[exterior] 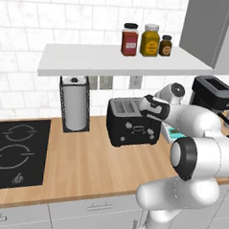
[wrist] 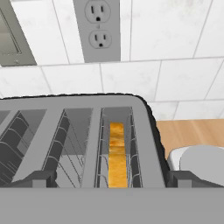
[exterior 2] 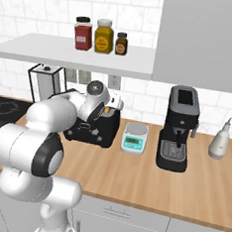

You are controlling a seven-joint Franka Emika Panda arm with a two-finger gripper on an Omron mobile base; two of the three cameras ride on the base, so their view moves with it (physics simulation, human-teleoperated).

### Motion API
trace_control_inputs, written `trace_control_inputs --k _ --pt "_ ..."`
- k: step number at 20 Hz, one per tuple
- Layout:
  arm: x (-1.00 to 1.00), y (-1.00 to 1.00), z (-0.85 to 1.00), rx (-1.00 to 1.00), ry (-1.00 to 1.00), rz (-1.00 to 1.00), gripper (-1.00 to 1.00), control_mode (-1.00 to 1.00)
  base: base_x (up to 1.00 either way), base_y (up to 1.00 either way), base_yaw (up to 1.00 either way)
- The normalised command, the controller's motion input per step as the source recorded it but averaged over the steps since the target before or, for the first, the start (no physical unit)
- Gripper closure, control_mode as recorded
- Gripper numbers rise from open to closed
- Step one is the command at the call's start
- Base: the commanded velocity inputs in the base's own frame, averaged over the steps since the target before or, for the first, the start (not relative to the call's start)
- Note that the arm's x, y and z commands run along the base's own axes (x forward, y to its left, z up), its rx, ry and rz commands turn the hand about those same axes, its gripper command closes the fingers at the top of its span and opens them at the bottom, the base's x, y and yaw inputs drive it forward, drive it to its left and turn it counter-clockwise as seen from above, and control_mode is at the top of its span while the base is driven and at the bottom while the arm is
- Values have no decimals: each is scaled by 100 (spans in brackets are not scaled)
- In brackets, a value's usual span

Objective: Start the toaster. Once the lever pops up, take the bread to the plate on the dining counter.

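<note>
The black four-slot toaster (exterior: 131,123) stands on the wood counter against the tiled wall; my arm partly covers the toaster (exterior 2: 94,131) in the right base view. The golden-brown bread (wrist: 116,154) sits upright, low in the toaster's (wrist: 70,131) right-hand slot. My gripper (wrist: 113,179) hovers just above the slots, open, its fingertips (wrist: 41,178) spread wide to either side of the slots with nothing between them. In the left base view the gripper (exterior: 147,108) is over the toaster's right top edge. The plate and the dining counter are out of view.
A paper towel holder (exterior: 75,104) stands left of the toaster and a stovetop (exterior: 16,151) lies further left. To the right are a small scale (exterior 2: 135,138), a black coffee machine (exterior 2: 179,128) and a pale bottle (exterior 2: 220,139). A shelf (exterior: 115,61) with jars hangs above.
</note>
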Motion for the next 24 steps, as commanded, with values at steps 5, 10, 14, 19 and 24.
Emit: trace_control_inputs --k 5,10,14,19,24 --pt "0 0 0 0 0 0 -100 -100 0 0 0" --pt "0 0 0 0 0 0 -100 -100 0 0 0" --pt "0 0 0 0 0 0 -100 -100 0 0 0" --pt "0 0 0 0 0 0 -100 -100 0 0 0" --pt "0 0 0 0 0 0 -100 -100 0 0 0"
